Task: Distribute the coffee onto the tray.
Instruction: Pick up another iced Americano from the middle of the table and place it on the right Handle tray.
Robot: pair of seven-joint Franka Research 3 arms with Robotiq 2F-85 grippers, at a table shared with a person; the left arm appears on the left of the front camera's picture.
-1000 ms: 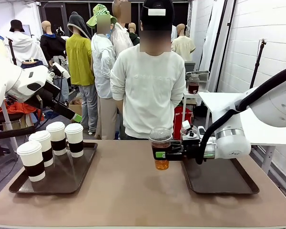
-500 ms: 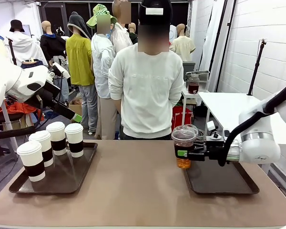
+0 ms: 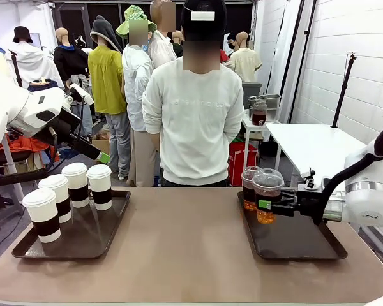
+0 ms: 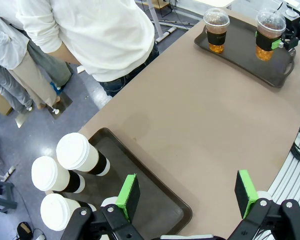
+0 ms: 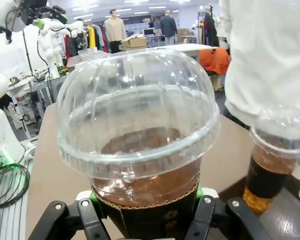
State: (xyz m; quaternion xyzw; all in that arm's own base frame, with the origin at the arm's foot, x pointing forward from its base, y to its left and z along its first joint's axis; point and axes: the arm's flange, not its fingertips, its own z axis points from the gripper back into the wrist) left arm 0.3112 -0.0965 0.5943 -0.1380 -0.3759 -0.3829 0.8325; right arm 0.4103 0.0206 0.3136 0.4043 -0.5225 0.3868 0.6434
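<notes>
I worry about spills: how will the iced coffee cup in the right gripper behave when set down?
The iced coffee cup looks thin and clear, so probably squashy under the right gripper. It is tall and mostly full, so likely top-heavy and tippy. Its dome lid should limit sloshing.

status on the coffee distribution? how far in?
Done: four paper cups stand on the left tray; one iced coffee stands on the right tray. In hand: the right gripper holds the second iced coffee over that tray. Left: set it down, release. The left gripper is open, idle.
</notes>
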